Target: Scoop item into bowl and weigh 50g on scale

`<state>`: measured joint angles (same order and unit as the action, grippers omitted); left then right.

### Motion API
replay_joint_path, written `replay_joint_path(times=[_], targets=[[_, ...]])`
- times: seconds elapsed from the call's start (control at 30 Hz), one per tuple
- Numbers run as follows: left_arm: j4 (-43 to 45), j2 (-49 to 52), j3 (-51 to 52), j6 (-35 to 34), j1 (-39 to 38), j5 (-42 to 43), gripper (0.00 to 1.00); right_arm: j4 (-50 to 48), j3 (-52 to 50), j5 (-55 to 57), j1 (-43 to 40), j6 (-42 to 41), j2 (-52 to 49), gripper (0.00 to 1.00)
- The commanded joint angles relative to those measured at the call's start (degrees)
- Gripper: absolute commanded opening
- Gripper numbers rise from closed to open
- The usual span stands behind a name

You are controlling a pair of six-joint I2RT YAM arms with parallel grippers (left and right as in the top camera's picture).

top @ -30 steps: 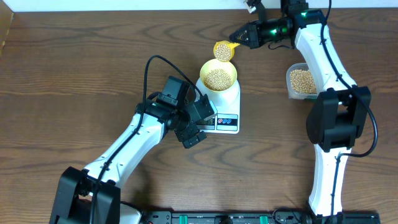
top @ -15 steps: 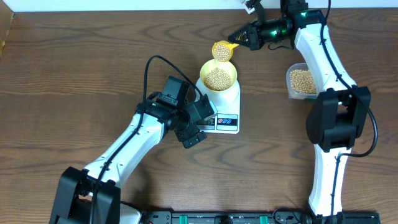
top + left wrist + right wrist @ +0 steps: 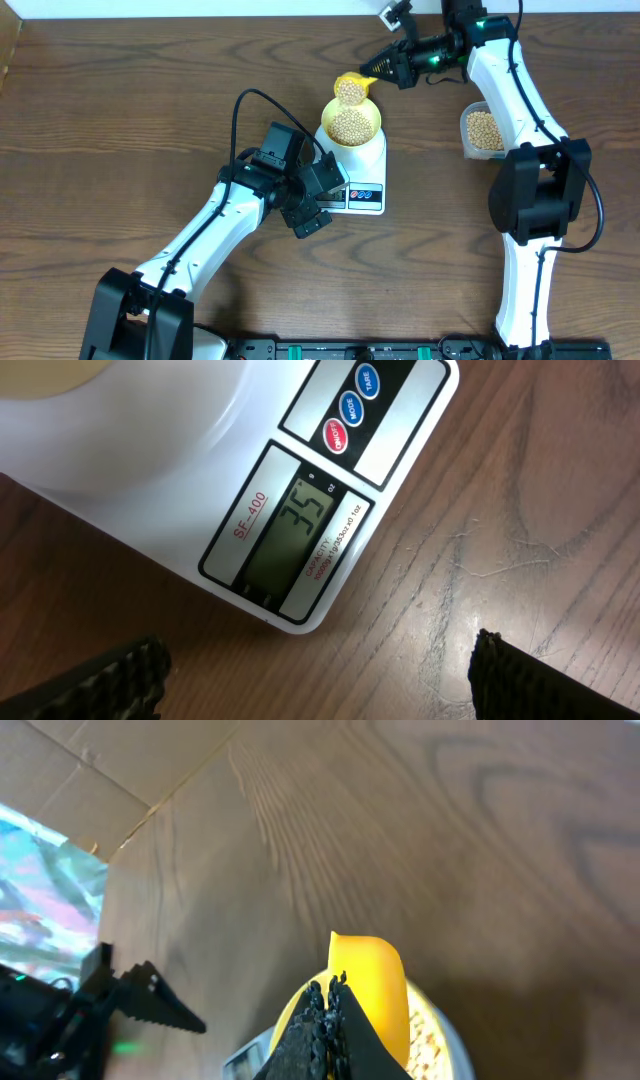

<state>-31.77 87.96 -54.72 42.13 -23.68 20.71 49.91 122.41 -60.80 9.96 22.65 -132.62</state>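
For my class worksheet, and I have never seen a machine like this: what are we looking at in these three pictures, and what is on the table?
Two robot arms work at a wooden table. One picture looks down from above; the other two come from cameras on each wrist. A white scale carries a pale-yellow bowl of beans. The right arm's fingers grip a yellow scoop of beans at the bowl's rim. The left arm's fingers are open, holding nothing; its camera shows the display reading 35. A clear tub holds more beans.
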Motion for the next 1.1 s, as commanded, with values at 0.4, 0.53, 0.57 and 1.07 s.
replay_joint_path(times=[0.4,0.53,0.57,1.07], targets=[[-0.3,-0.2,0.1,0.7,0.2,0.7,0.98,-2.7,0.7,0.0,1.1,0.1,1.2,0.01],[-0.3,-0.2,0.1,0.7,0.2,0.7,0.98,-2.8,0.7,2.0,1.2,-0.3,1.2,0.01],[-0.3,-0.2,0.1,0.7,0.2,0.7,0.98,-2.8,0.7,2.0,1.3,-0.3,1.2,0.01],[-0.3,-0.2,0.1,0.7,0.2,0.7,0.98,-3.5,0.7,-0.7,1.4,-0.3,1.2,0.01]])
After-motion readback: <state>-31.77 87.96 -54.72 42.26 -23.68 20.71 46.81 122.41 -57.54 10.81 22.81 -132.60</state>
